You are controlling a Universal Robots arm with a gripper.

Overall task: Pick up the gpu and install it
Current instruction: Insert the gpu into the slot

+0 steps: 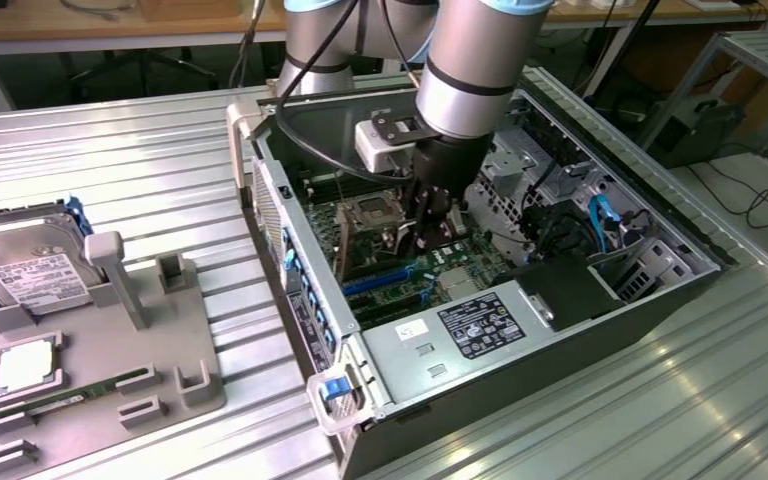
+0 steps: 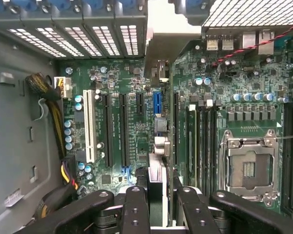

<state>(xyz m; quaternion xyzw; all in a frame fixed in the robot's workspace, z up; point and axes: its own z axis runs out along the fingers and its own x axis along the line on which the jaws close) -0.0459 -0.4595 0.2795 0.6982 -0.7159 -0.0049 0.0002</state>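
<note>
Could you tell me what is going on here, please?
The arm has its gripper down inside the open computer case, closed on the gpu, which it holds edge-on over the motherboard slots. On the fixture outside, the hard drive and memory stick sit untouched.

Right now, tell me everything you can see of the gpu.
The gpu shows edge-on: a thin dark card with a pale strip along its edge, clamped in the gripper. It stands upright inside the open computer case, over the expansion slots of the green motherboard. In the exterior view it is a dark shape under the gripper. Its fan face is hidden, and I cannot tell whether it is seated.
</note>
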